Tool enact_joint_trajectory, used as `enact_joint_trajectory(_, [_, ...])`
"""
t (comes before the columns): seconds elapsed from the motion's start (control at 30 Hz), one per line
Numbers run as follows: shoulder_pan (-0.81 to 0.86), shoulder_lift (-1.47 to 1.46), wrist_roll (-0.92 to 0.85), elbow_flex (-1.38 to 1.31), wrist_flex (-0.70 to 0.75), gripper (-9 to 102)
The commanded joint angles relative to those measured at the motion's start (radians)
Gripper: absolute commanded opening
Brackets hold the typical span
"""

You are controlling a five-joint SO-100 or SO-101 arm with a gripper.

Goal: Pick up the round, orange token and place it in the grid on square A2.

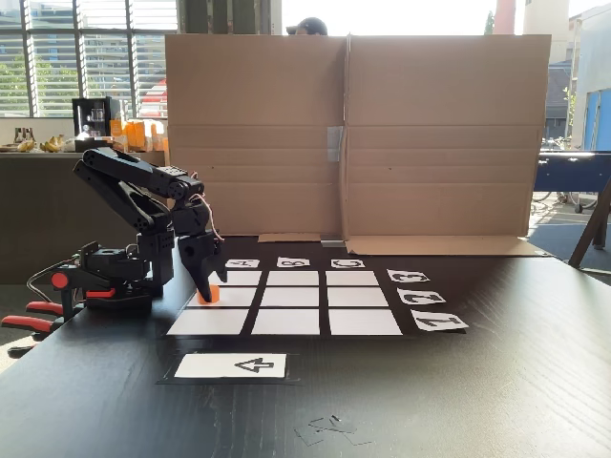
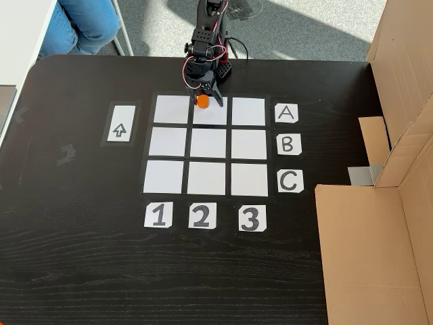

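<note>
The orange token (image 1: 213,294) (image 2: 201,100) rests on the white cell of square A2 (image 1: 237,297) (image 2: 211,115), near the cell's edge closest to the arm. The grid (image 1: 286,310) (image 2: 187,145) lies flat on the black table, with A B C and 1 2 3 labels along two sides. My gripper (image 1: 209,294) (image 2: 207,101) points down at the token with its fingers close on either side. One black finger (image 2: 218,95) angles slightly away from the token. The fingers no longer press on it.
A white card with a black arrow (image 1: 232,365) (image 2: 120,124) lies beside the grid. A tall cardboard wall (image 1: 353,134) (image 2: 399,135) stands along the far table side. The arm's base (image 1: 115,272) is clamped at the table edge. A person sits beyond the table (image 2: 84,24).
</note>
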Motion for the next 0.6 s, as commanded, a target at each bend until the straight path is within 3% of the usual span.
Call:
enact_joint_trajectory(0.0, [-0.005, 0.006, -0.006, -0.020, -0.003, 40])
enact_joint_trajectory(0.2, [0.003, 0.018, 0.021, -0.034, -0.032, 40])
enact_joint_trajectory(0.57, [0.080, 0.034, 0.419, -0.206, -0.342, 40])
